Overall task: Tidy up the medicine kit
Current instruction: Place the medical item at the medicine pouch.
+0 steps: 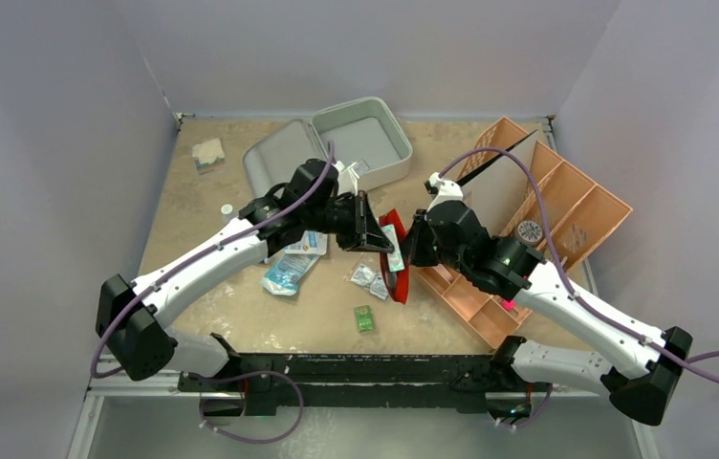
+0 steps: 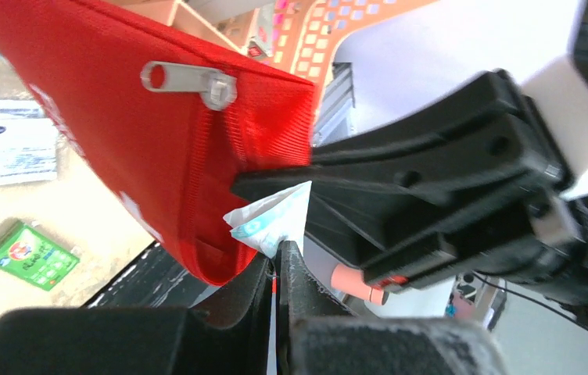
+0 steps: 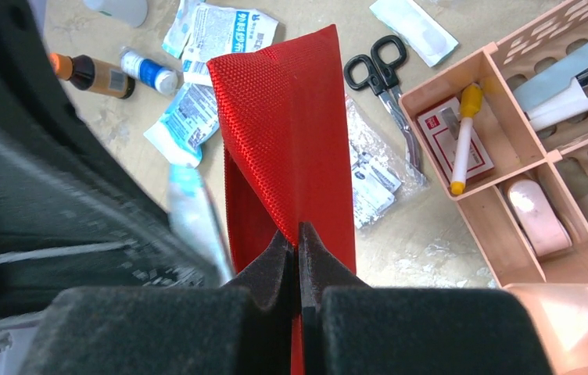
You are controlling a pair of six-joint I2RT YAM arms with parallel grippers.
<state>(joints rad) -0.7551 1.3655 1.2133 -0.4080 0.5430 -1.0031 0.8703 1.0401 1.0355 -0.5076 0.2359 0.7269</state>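
Mid-table, the right gripper (image 3: 299, 234) pinches an edge of the red pouch (image 3: 291, 117), and the left gripper (image 2: 279, 251) is clamped on a white-blue packet (image 2: 271, 219) (just beside that pouch). At the far side, the medicine kit (image 1: 367, 134) lies open, left of the orange tray (image 1: 576, 206).

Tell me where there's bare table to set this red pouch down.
Bare: left edge, between the small pad and left arm; near edge, left of the green sachet. Crowded: packets around the red pouch; orange tray fills the right.
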